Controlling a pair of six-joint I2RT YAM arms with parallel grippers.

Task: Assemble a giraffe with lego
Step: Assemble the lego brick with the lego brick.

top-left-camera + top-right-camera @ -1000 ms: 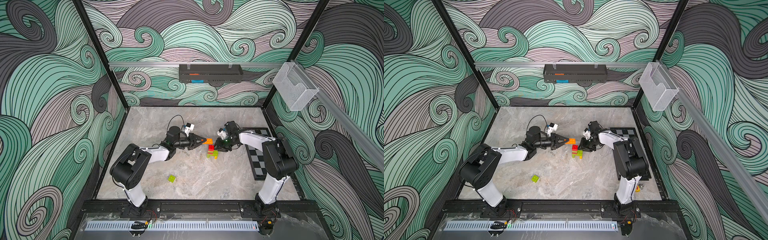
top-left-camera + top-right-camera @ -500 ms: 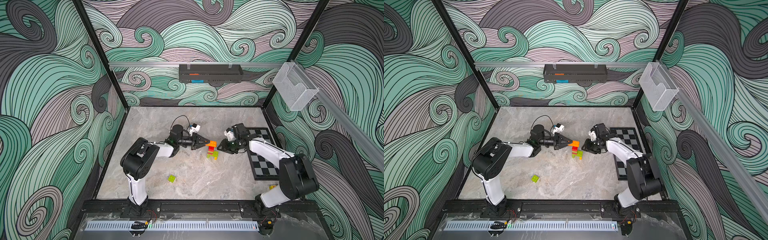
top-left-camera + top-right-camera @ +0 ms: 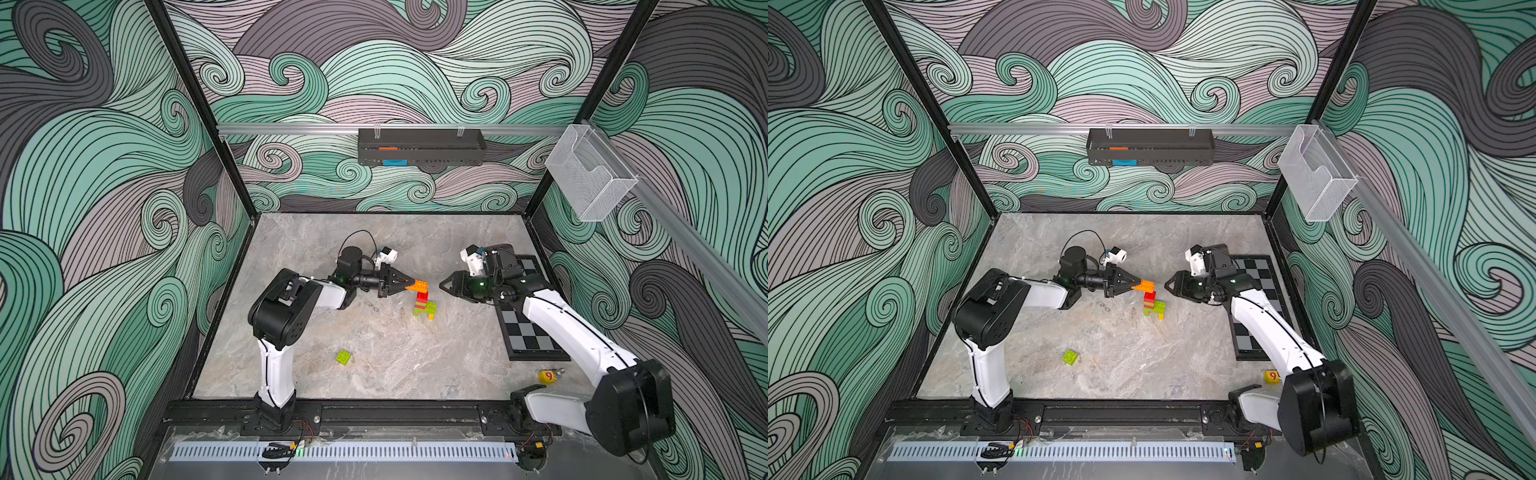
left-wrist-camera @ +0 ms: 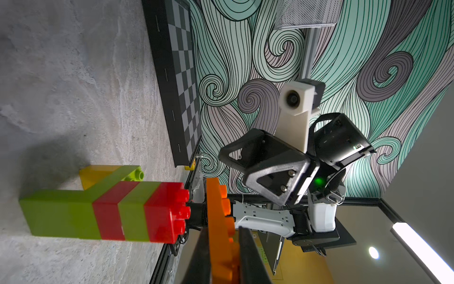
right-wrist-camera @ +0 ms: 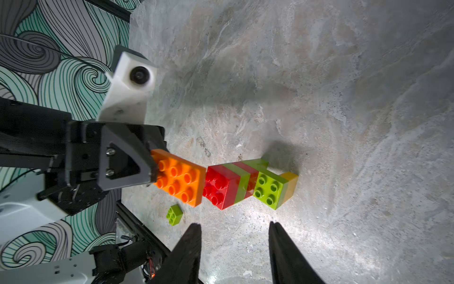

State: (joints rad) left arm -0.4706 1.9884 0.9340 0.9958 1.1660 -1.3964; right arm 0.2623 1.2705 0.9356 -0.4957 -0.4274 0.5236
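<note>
Yellow cube (image 3: 547, 376), red 9, left fingers (image 3: 395, 280) pinching lego (image 3: 418, 285)

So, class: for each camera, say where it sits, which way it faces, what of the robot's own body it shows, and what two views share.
Top views: high in front, looking down on the table; both whole arms show.
Left wrist: on the left arm, facing along the left gripper, shut on the orange brick, toward the right gripper.
Right wrist: on the right arm, facing past its open fingers at the giraffe.
Shared: both wrist views show the giraffe.
</note>
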